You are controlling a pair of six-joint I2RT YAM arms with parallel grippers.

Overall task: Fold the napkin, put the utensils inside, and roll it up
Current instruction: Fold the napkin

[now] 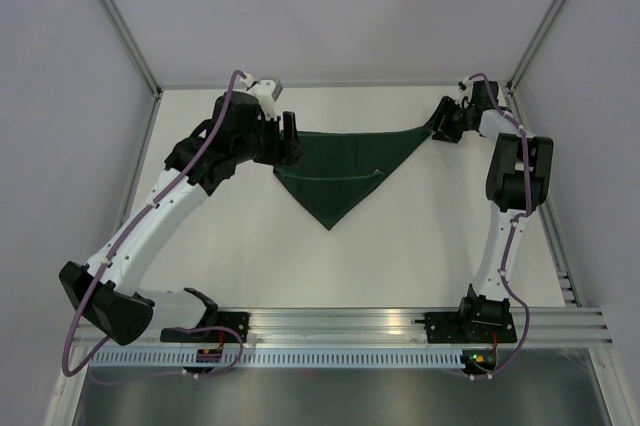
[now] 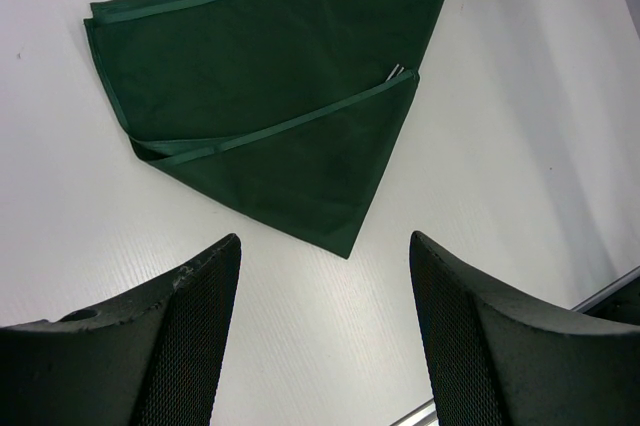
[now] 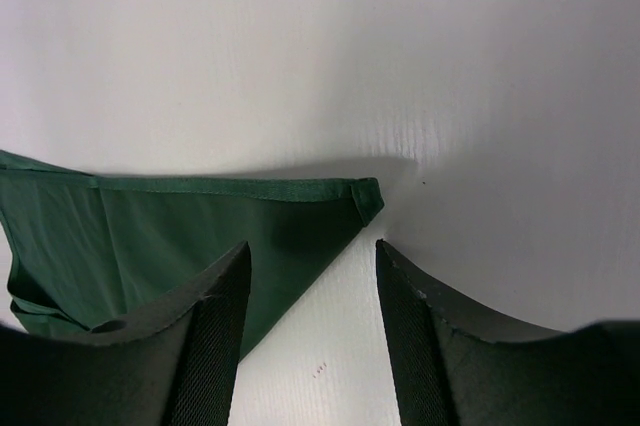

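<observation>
The dark green napkin (image 1: 335,171) lies folded into a triangle on the white table, its point toward the arms. In the left wrist view the napkin (image 2: 270,96) has a lower flap folded over, and thin silver utensil tips (image 2: 398,72) poke out at the flap's edge. My left gripper (image 1: 290,141) is open and empty at the napkin's left corner; in its wrist view the gripper (image 2: 323,238) sits above bare table. My right gripper (image 1: 440,126) is open at the right corner. In its wrist view (image 3: 312,246) the hemmed corner (image 3: 365,194) lies just beyond the fingertips, not held.
The table (image 1: 240,246) is white, enclosed by pale walls with metal corner posts (image 1: 115,16). An aluminium rail (image 1: 340,326) carrying both arm bases runs along the near edge. A metal strip (image 1: 562,266) runs along the table's right side.
</observation>
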